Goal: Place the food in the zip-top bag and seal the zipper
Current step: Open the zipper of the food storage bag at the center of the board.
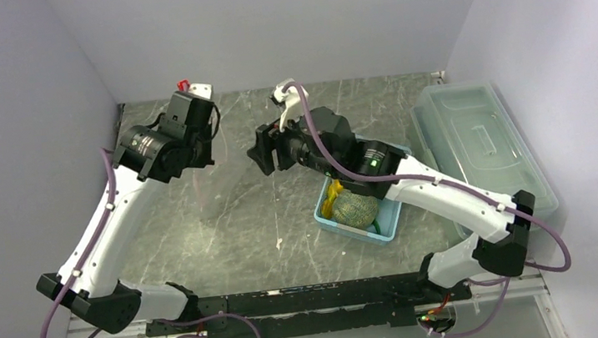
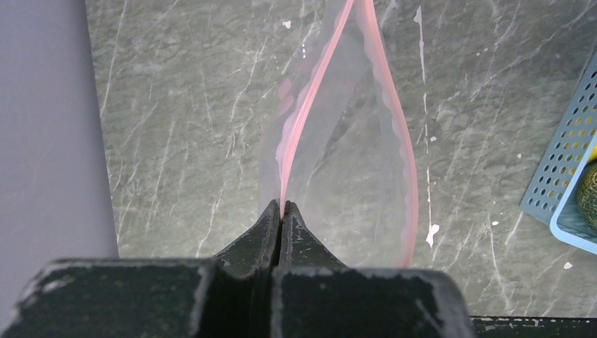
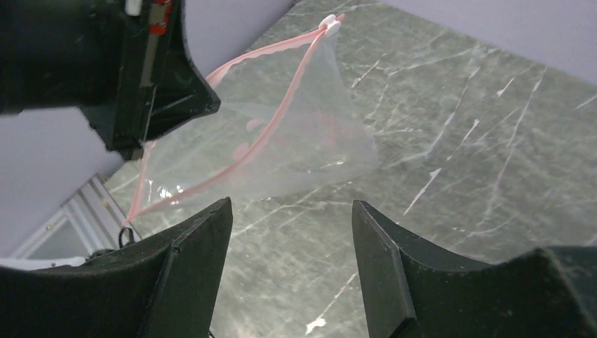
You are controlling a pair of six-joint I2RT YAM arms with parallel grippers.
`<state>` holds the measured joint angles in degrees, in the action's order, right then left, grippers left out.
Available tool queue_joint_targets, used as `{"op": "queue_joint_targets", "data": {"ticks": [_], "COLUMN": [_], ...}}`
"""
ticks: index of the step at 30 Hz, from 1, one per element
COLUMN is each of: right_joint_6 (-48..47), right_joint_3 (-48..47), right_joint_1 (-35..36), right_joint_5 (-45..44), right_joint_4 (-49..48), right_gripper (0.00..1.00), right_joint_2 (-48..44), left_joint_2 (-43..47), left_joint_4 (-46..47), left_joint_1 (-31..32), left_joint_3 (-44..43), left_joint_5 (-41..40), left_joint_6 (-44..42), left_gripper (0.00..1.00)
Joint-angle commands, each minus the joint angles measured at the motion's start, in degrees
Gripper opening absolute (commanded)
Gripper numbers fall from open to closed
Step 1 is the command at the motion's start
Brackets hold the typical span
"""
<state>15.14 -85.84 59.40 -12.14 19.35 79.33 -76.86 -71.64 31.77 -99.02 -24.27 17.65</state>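
Observation:
My left gripper (image 1: 213, 136) is shut on the pink zipper strip (image 2: 296, 134) of the clear zip-top bag (image 2: 345, 162) and holds it above the table. The bag hangs with its mouth spread open and nothing inside. It is faint in the top view (image 1: 210, 182). My right gripper (image 1: 261, 151) is open and empty, just right of the bag. In the right wrist view (image 3: 292, 211) it faces the bag (image 3: 288, 141) from a short distance. The food lies in the light-blue basket (image 1: 330, 220): a netted melon (image 1: 356, 207), a yellow banana (image 1: 334, 197) and a green piece (image 1: 378, 226).
A large clear lidded box (image 1: 478, 146) stands along the right wall. The basket's corner shows at the right edge of the left wrist view (image 2: 563, 176). Grey walls close in the left, back and right sides. A white slider (image 3: 329, 24) sits at the zipper's far end.

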Motion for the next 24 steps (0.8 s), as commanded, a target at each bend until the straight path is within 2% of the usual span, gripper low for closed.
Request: {"op": "queue_joint_targets", "data": {"ticks": [1,11,24], "right_joint_6": [9.2,16.2,20.1], "right_joint_3": [-2.4,-1.9,-5.1], "right_joint_1": [0.0,-0.1,-0.3], "right_joint_5": [-2.2,-3.9,-3.1], "right_joint_4": [-3.6,-7.4,-7.3], "right_gripper": [0.67,0.71,0.7], "right_joint_2": [2.8,5.7,12.4], "left_joint_2": [-0.6,-2.1,-2.3], "left_joint_4": [-1.8,-3.3,-1.9], "left_joint_1": [3.4,8.1,11.3], "left_joint_3": [-3.4,-5.0,-4.8], "left_joint_5": [-6.5,-11.0,-11.4], "left_joint_6": [3.9,7.6,9.5], "left_gripper": [0.0,0.0,0.0]}}
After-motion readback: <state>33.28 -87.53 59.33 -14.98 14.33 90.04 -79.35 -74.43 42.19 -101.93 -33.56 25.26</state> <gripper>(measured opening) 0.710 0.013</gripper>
